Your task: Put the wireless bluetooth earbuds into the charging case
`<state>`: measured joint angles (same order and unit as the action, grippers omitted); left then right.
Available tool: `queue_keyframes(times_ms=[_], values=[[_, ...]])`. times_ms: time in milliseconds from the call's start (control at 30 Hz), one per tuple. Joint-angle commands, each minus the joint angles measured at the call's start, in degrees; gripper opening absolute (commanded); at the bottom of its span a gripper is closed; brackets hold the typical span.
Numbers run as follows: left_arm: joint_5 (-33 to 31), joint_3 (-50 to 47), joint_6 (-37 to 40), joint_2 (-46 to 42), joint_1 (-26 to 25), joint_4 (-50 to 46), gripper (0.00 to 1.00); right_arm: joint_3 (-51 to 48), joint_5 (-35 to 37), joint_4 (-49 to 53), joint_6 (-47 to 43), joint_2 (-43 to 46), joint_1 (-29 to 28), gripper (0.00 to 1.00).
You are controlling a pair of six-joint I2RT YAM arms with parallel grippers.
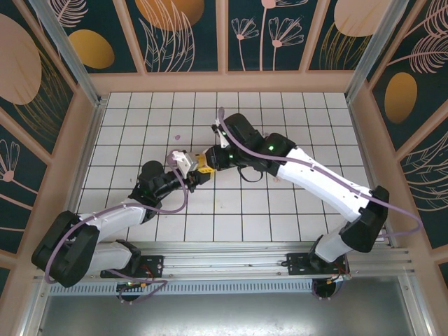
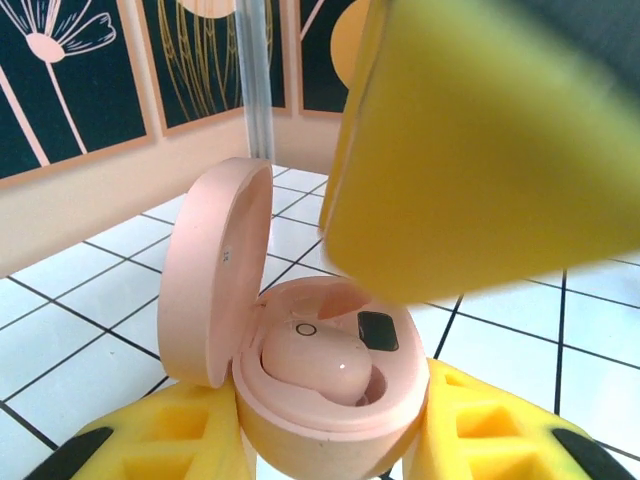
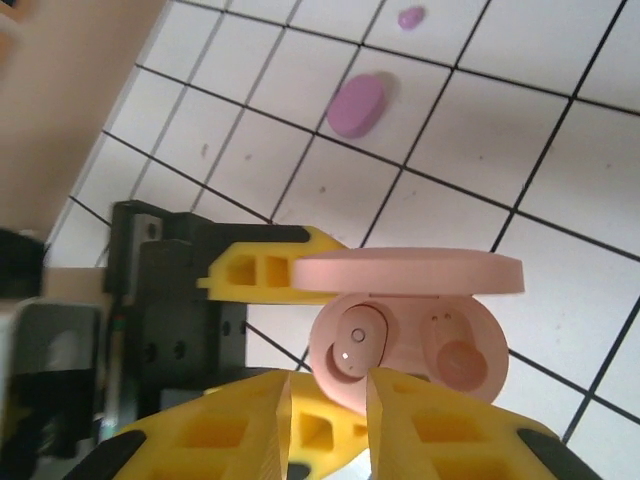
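Earbuds on my screens number two. One pink earbud (image 2: 315,360) sits in a well of the pink case (image 2: 215,270). One lilac earbud (image 3: 411,17) lies loose on the white tiled bench (image 1: 308,119), well beyond the pink case on its lid side. The pink earbud is in the well nearer my left claw's body. I cannot tell whether the second well beside it holds anything.

Cases also number two. The pink case has its lid swung fully up. One closed lilac case (image 3: 356,105) lies flat on the bench between the pink case and the lilac earbud, touching neither.

My left claw (image 2: 325,445) is clamped on the base of the pink case, one yellow finger pressed against each side.

My right claw (image 3: 328,385) hangs just in front of the pink case's open mouth. Its two yellow fingers stand a narrow slit apart, with nothing between them. Their tips are close to the seated pink earbud, though I cannot tell whether they touch it. From the left wrist camera, one of those fingers looms blurred just above the pink case.
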<state>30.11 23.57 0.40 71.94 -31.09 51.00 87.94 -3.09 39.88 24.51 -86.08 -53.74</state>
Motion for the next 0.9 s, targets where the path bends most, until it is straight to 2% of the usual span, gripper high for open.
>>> queue_keyframes(times_ms=[0, 167, 300, 533, 667, 867], values=[[-1.5, 0.4, -3.3, 0.1, -0.2, 4.8, 0.1, -1.8, -0.8, -3.8, 0.9, 4.3, 0.0, 0.26], [-1.1, 0.6, -7.3, 2.1, -0.1, 6.1, 0.09, -4.9, 1.0, -5.7, 3.3, 8.8, 1.3, 0.27], [-1.1, 2.7, -7.3, 3.8, -0.1, 2.1, 0.08, -8.3, 3.4, -4.2, 7.6, 12.7, 5.1, 0.28], [1.4, 2.4, -7.6, 3.3, -0.1, -0.1, 0.08, -21.0, -0.8, -0.6, 15.8, 20.1, 20.2, 0.29], [2.1, 2.2, -6.1, 2.3, -0.1, -2.5, 0.08, -31.3, -4.6, -2.7, 15.8, 23.2, 29.2, 0.28], [2.2, 1.0, -5.6, 0.1, -0.1, -3.4, 0.09, -42.3, -12.9, -7.5, 13.7, 21.8, 40.5, 0.27]])
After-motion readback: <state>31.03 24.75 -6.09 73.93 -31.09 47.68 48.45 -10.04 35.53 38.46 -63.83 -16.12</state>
